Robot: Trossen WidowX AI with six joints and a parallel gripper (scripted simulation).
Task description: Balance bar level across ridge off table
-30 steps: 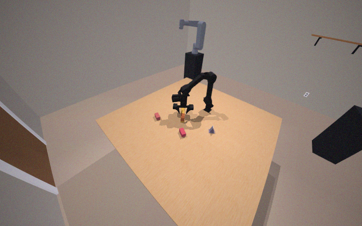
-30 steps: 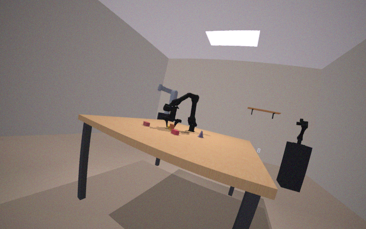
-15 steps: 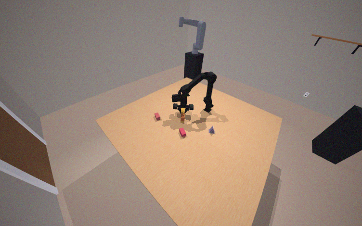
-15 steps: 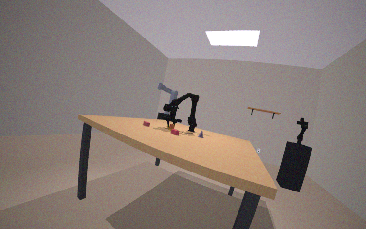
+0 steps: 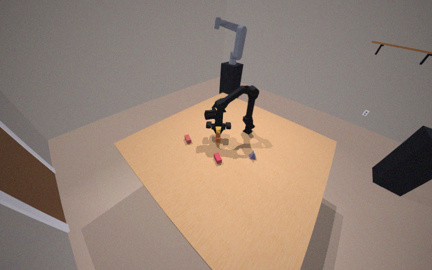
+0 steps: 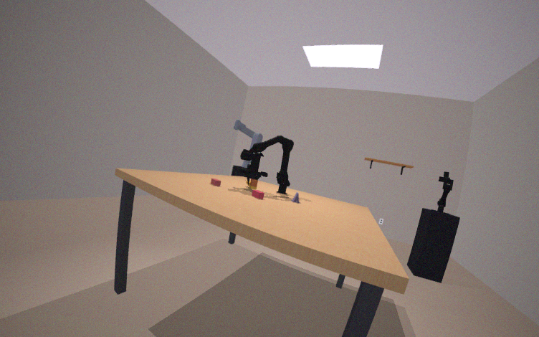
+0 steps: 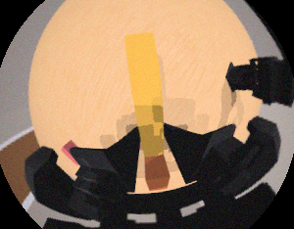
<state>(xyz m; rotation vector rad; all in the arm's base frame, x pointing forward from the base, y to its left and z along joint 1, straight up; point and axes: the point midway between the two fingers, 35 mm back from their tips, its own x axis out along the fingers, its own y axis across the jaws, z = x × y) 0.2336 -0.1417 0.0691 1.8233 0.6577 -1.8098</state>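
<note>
claw (image 7: 153,152): clamped on bar, down at tabletop (image 5: 231,207)
bar (image 7: 146,93): yellow with orange end, between the claw's fingers, stretching ahead of it
ridge (image 5: 252,155): well off to claw's side

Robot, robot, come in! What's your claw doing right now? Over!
Gripper shut on the bar, low over the table. Ridge off to one side, bar not on it yet. Two pink blocks nearby, not blocking.

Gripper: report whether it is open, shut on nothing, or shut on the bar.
Shut on the bar. In the wrist view the gripper has its fingers on either side of the yellow bar's darker near end, low over the table.
</note>
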